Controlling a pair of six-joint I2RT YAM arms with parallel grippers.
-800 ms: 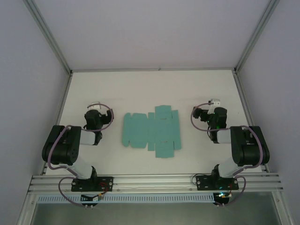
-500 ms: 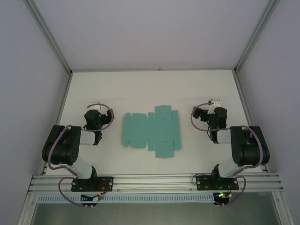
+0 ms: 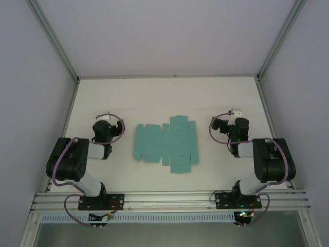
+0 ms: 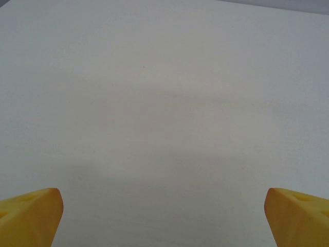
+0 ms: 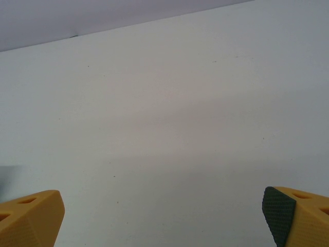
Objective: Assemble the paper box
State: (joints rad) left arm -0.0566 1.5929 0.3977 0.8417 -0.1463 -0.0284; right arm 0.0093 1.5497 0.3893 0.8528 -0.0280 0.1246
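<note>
We find the paper box [image 3: 167, 144] lying as a flat sheet (no fold made yet) in the middle of the table [image 3: 169, 98], within reach of both arms. The left gripper [image 4: 163, 216] and right gripper [image 5: 163, 218] flank it, fingers wide apart and holding nothing.

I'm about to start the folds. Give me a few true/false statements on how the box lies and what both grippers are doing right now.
1. The paper box lies on the table as a flat, unfolded sheet. True.
2. The left gripper is shut on a flap. False: its jaws stand wide open with bare table between them, and it holds nothing.
3. The sheet lies between the two arms. True.
4. The right gripper is pressing down on the sheet. False: it is open over bare table, to the right of the sheet and apart from it.
</note>
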